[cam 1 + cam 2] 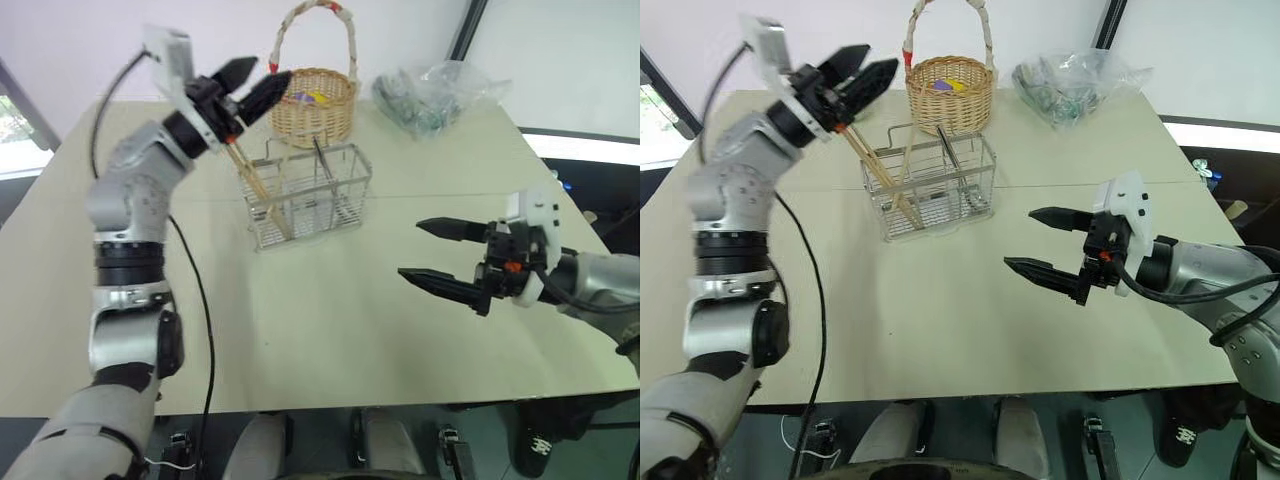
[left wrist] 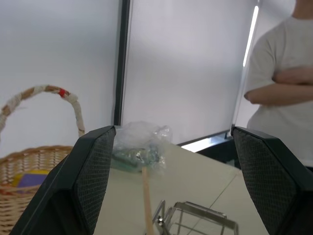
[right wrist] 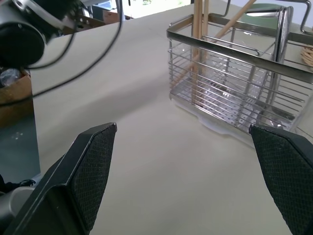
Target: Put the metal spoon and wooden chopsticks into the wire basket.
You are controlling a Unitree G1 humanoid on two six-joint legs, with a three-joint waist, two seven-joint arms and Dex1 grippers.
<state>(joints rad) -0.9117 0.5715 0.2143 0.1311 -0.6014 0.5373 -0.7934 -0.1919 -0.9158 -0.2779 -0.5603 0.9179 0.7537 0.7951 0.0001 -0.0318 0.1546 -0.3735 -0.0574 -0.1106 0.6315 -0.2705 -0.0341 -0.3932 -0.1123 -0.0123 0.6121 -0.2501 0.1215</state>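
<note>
My left gripper (image 1: 252, 82) hangs above the left end of the wire basket (image 1: 345, 205), its two black fingers spread apart with nothing between them. Just below it, the wooden chopsticks (image 1: 262, 192) stand in the basket's left compartment, leaning so that their tops point up toward my fingers while their lower ends rest down by the basket floor. In my left wrist view one chopstick tip (image 2: 146, 196) rises between my fingers without touching either of them.

A metal spoon (image 1: 951, 160) stands in the basket near the centre handle, its thin handle upright and its bowl hidden behind the wires, so I cannot tell how it sits at the bottom.

My right gripper (image 1: 1048, 243) is held over the bare tan table (image 1: 330, 330), well apart from the basket and to its right, fingers wide and empty, pointing toward the basket's side. From my right wrist view the basket (image 3: 234, 83) sits ahead between my spread fingers (image 3: 83, 181), the chopsticks (image 3: 198, 44) at its far end.

Behind the wire basket stands a round wicker basket (image 1: 314, 105) with a tall looped handle, and to its right lies a crumpled clear plastic bag (image 1: 432, 95). A person in a white shirt (image 2: 281, 93) stands with arms folded beyond the table.
</note>
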